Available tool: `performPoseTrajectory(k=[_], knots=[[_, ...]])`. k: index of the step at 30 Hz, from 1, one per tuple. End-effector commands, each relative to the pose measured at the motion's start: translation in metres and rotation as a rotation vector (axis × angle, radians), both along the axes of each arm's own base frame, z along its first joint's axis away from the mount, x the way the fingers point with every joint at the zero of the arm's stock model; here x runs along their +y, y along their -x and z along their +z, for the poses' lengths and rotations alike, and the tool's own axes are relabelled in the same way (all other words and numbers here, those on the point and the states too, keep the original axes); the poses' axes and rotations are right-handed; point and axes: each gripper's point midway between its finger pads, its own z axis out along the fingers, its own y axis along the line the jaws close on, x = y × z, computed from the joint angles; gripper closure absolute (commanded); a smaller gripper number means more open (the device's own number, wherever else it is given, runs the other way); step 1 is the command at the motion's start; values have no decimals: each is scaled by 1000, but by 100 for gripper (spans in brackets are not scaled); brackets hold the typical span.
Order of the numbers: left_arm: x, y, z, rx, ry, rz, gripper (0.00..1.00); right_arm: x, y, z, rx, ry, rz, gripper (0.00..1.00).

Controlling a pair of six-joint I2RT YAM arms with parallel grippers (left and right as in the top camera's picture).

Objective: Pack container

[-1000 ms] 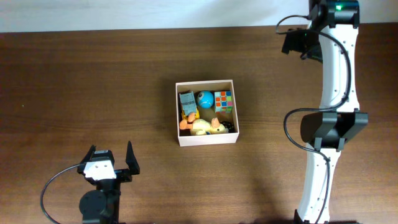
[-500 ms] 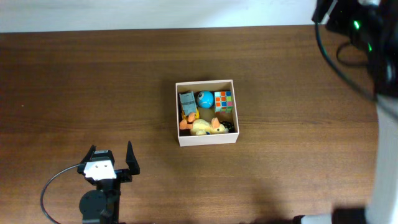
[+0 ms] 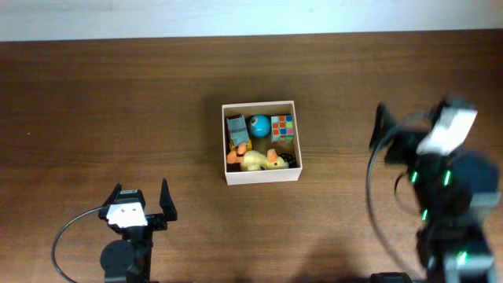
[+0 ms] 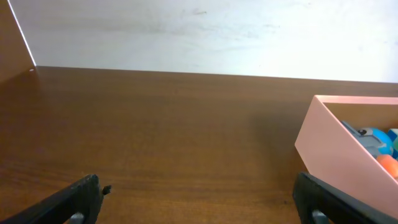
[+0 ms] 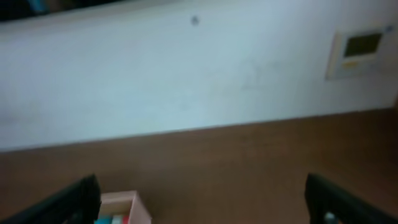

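Toys (image 3: 263,159) lay packed in the central container (image 3: 260,178); left gripper (image 3: 140,192) at seven o'clock, right gripper (image 5: 202,182) at four, both wide open, empty, seemingly done.

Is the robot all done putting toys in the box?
Looks nearly done. The duck, cube and ball lie inside the box. The left gripper and right gripper are open, holding nothing, away from it. No toys show outside, so probably nothing is left.
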Motion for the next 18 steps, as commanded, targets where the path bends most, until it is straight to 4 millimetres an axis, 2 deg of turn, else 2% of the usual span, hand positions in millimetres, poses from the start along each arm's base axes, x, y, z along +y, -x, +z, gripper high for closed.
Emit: performPoseTrajectory(k=[1, 4, 7, 13, 18], knots=[[-3, 0, -2, -3, -17, -17, 1, 18, 24, -42, -46, 99, 115, 1], [-3, 0, -2, -3, -17, -17, 1, 22, 40, -76, -75, 96, 137, 1], [-3, 0, -2, -3, -17, -17, 1, 27, 51, -99, -94, 93, 167, 1], [-3, 0, -2, -3, -17, -17, 1, 29, 56, -123, -99, 93, 178, 1], [-3, 0, -2, -3, -17, -17, 1, 29, 58, -152, -10, 89, 182, 1]])
